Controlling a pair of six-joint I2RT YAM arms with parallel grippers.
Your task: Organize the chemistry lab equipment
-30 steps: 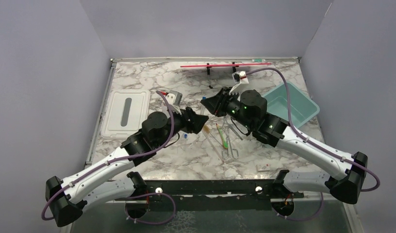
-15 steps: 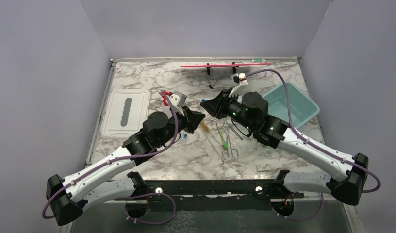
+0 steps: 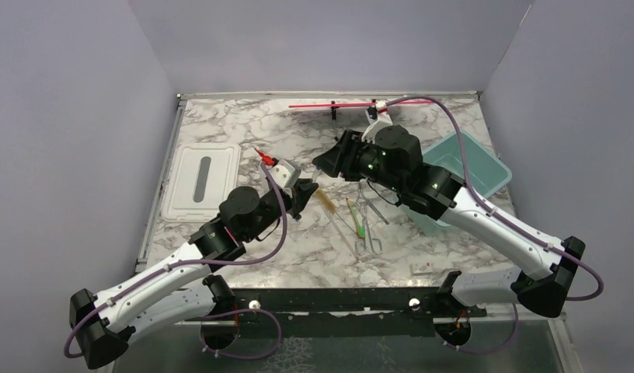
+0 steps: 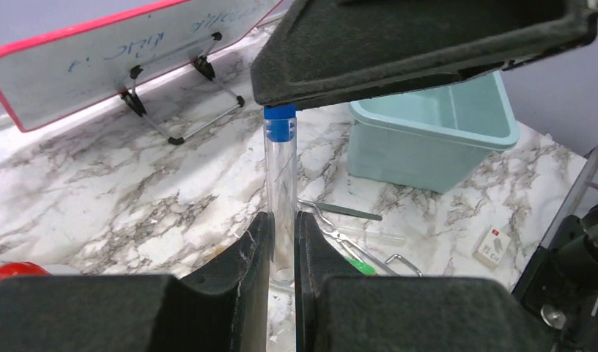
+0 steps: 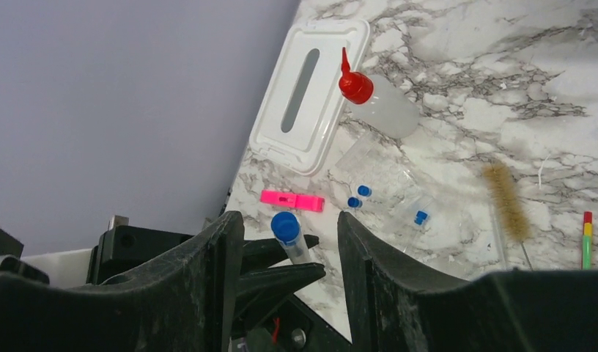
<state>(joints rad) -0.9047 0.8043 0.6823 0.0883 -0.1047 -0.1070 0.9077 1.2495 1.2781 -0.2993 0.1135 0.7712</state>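
Observation:
A clear tube with a blue cap (image 4: 281,192) stands upright between my left gripper's (image 4: 283,220) jaws, which are shut on its lower part. Just above the cap hang my right gripper's fingers (image 4: 428,44). From the right wrist, my right gripper (image 5: 289,220) is open, with the blue cap (image 5: 285,226) between its fingers and touching neither. Over the table's middle the left gripper (image 3: 308,189) and right gripper (image 3: 322,163) face each other. On the marble lie the red-nozzled squeeze bottle (image 5: 377,103), more blue-capped tubes (image 5: 358,196), the tan brush (image 3: 328,203), the green-handled tool (image 3: 360,225) and the metal forceps (image 3: 368,237).
A teal bin (image 3: 469,167) stands at the right, behind my right arm. A white lid (image 3: 201,180) lies at the left. A red-edged board on a black stand (image 3: 360,103) runs along the back. A pink strip (image 5: 292,199) and a small white card (image 3: 421,267) lie on the table.
My left gripper has shut on the tube while my right gripper opened and let it go. The right gripper has drawn up and back; the left has pulled slightly nearer.

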